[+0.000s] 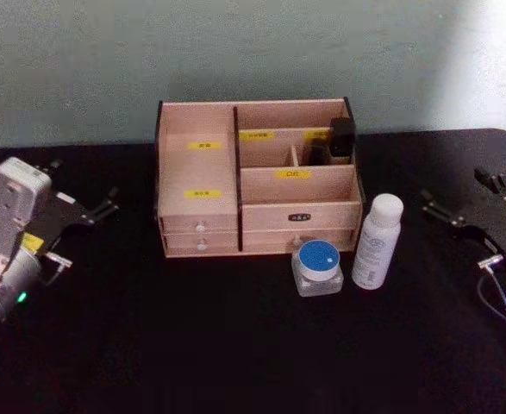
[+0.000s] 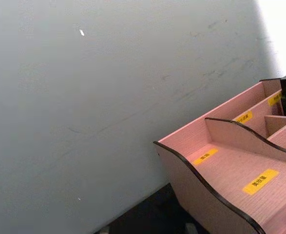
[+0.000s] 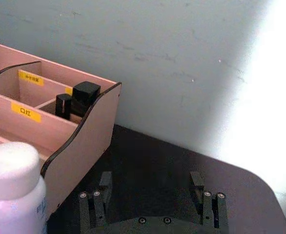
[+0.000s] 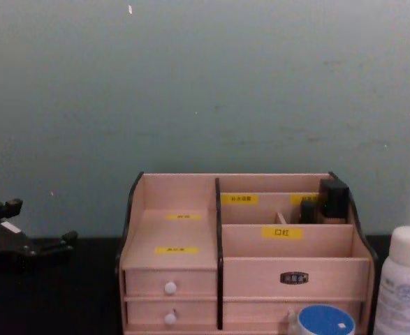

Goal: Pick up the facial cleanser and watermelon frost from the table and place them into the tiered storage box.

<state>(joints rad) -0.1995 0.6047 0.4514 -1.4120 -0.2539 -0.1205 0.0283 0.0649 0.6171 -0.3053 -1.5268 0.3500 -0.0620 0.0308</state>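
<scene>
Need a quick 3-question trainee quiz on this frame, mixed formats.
1. True or false: the white bottle stands upright on the table, to the right of the blue-lidded jar.
2. Where are the black items? A) a back right compartment of the tiered storage box B) a drawer C) the left tier
3. Fill in: the fingers of the left gripper and the right gripper are ___.
Key: 1 true; 2 A; 3 open.

Pale grey-green wall behind a black table.
The wall [image 1: 253, 52] filled the upper frame, faintly scuffed. A bright patch of light [image 1: 494, 60] whitened its upper right corner. The table [image 1: 235, 345] spread across the lower half.
</scene>
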